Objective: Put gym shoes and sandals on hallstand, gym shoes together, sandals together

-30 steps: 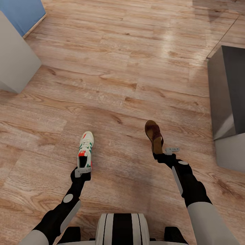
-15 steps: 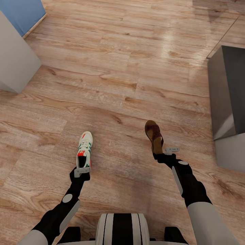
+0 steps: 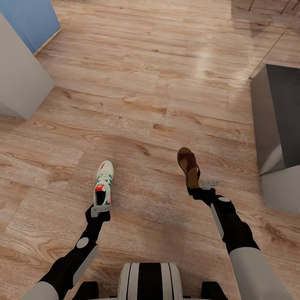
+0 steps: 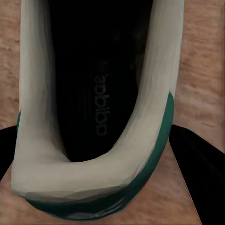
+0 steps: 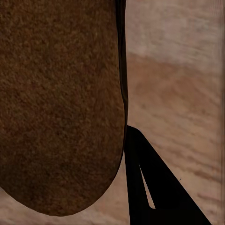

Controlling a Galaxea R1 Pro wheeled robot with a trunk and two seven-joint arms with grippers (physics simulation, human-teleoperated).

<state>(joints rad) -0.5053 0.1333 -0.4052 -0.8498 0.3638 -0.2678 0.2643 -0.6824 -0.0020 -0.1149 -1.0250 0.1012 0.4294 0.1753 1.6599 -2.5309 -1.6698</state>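
Observation:
One white gym shoe point(image 3: 104, 181) with green stripes and red accents sticks out forward from my left gripper point(image 3: 101, 207), which is shut on its heel. The left wrist view looks into the shoe's dark inside point(image 4: 93, 84) past its white and green heel collar. One brown sandal point(image 3: 188, 166) is carried the same way by my right gripper point(image 3: 199, 187), shut on its heel end. Its tan-brown footbed point(image 5: 61, 103) is close up in the right wrist view. Both shoes hang above the wood-plank corridor floor point(image 3: 141, 96). The other shoe, the other sandal and the hallstand are out of view.
A pale grey unit's corner point(image 3: 21, 83) stands at the left, with a blue panel point(image 3: 35, 18) behind it. A dark grey block point(image 3: 277, 116) rises at the right edge. Open floor lies ahead between them.
The head view has shifted slightly, so the floor, the grey unit and the dark block sit a little differently. The gym shoe sits in about the same place in view as a second ago. Both grips are unchanged.

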